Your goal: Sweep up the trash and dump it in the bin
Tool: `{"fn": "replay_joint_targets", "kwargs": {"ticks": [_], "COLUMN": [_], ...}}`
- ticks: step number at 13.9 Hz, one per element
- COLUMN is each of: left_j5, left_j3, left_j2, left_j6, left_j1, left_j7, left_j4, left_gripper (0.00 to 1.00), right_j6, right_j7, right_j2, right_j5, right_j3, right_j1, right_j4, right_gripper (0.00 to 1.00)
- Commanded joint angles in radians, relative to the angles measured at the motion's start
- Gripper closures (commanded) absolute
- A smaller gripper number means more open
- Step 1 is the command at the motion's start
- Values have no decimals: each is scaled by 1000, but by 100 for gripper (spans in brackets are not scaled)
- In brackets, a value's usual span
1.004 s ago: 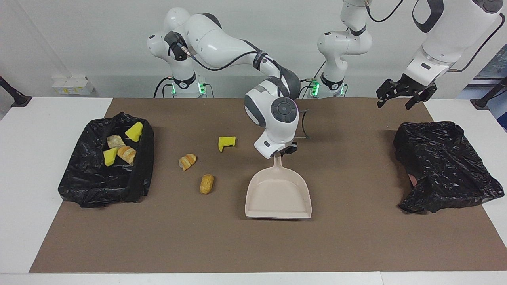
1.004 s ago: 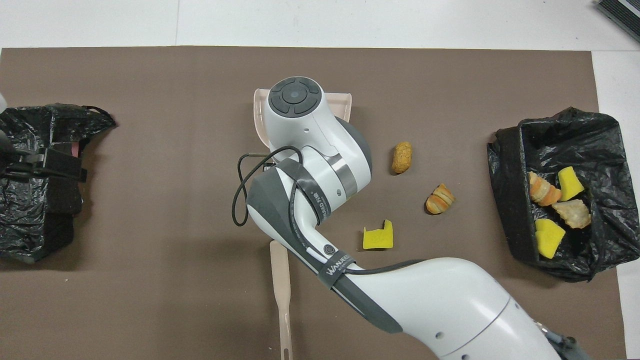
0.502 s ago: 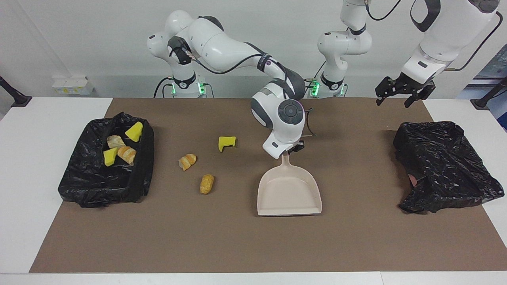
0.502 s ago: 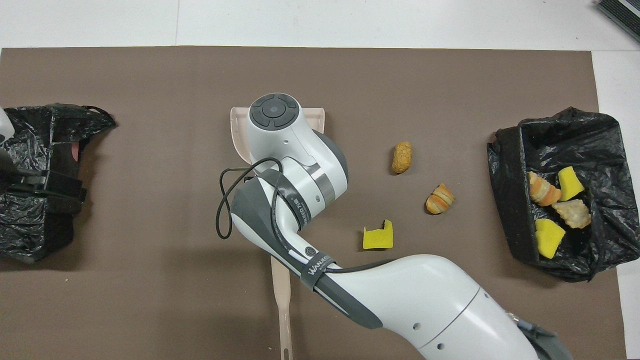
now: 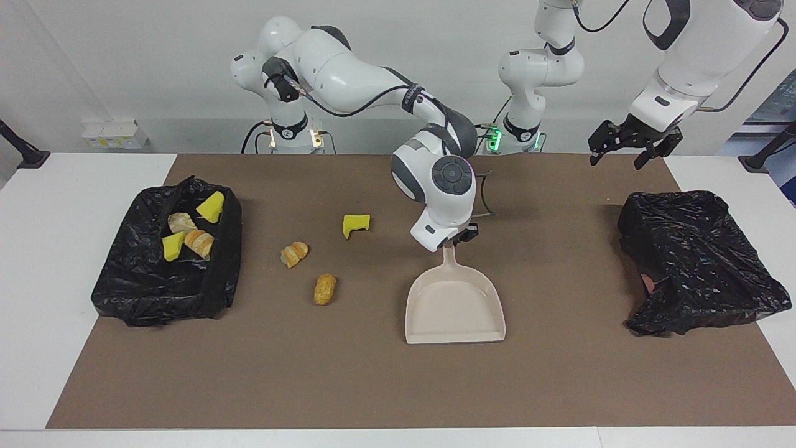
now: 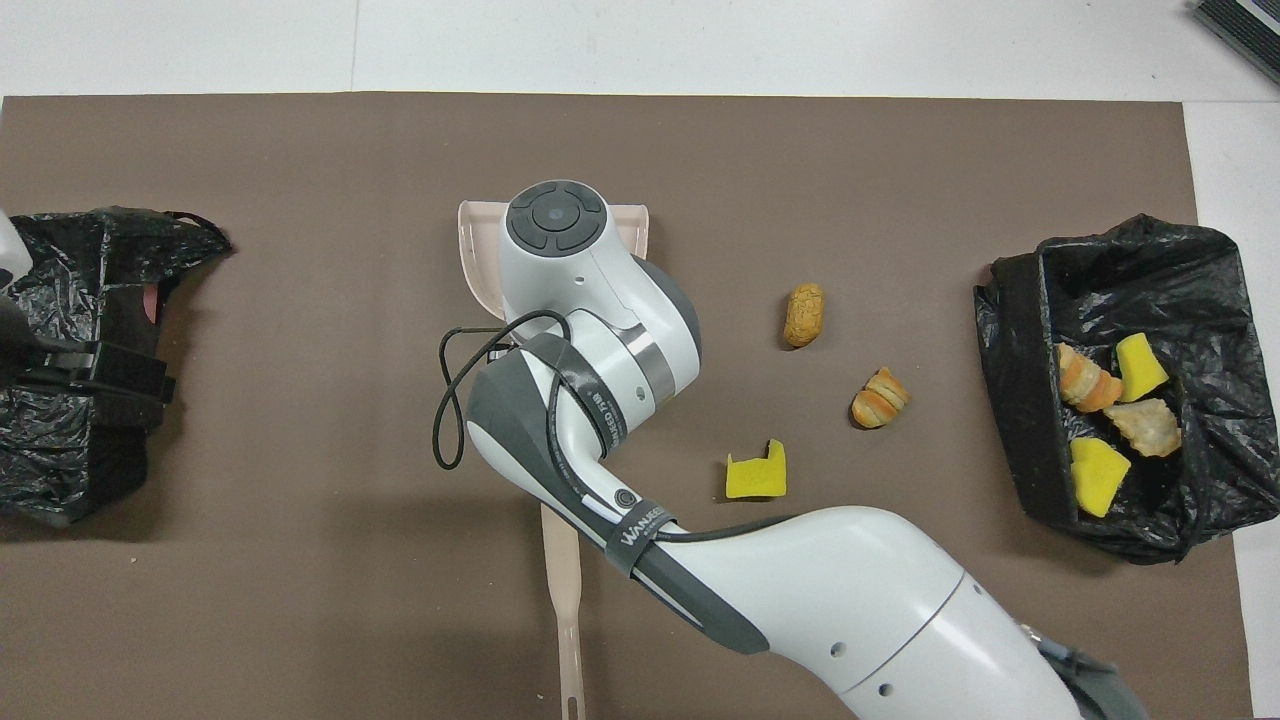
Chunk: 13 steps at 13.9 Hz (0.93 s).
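Dustpan down mid-bench

We see the right gripper (image 5: 457,239) at the beige plastic dustpan (image 5: 454,307) handle, fingers unreadable. Three trash bits (image 5: 324,289) lie beside the dustpan, four in the black-lined bin (image 5: 217,292). The left gripper (image 5: 628,144) waits, fingers spread

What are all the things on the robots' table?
Sponge chunk: one, yellow, on the mat.
Bread pieces: two, orange-brown, on the mat beside it.
Binned trash: four bits, yellow, orange and beige, in the right-end bin.
Right-end bin: one, black bag.
Left-end bin: one, black bag.
Dustpan: one, beige, mid-mat.
Brush: one, beige handle showing under the right arm.
Mat: one, brown.
Right gripper: at the dustpan's handle.
Left gripper: open, waiting above the left arm's end.
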Motion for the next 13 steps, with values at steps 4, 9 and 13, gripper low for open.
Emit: {"fn": "replay_joint_targets", "kwargs": {"ticks": [4, 9, 13], "left_j5": [20, 20, 19], "left_j3": [-2, -8, -9], "left_j2": [-28, 9, 75], "left_j6": [10, 80, 193], "left_j1": [-5, -23, -109], "left_j7": [11, 0, -35], "left_j4": [-30, -29, -30], "left_gripper": [0, 0, 0], "right_j6": [-54, -68, -40], "right_j7": [-11, -17, -23], "right_j2": [-99, -405, -561], "right_j5": [33, 111, 146], "right_j3": [10, 9, 10], "right_j1": [-22, -20, 29], "right_j4": [-32, -404, -634], "right_gripper": [43, 31, 19]}}
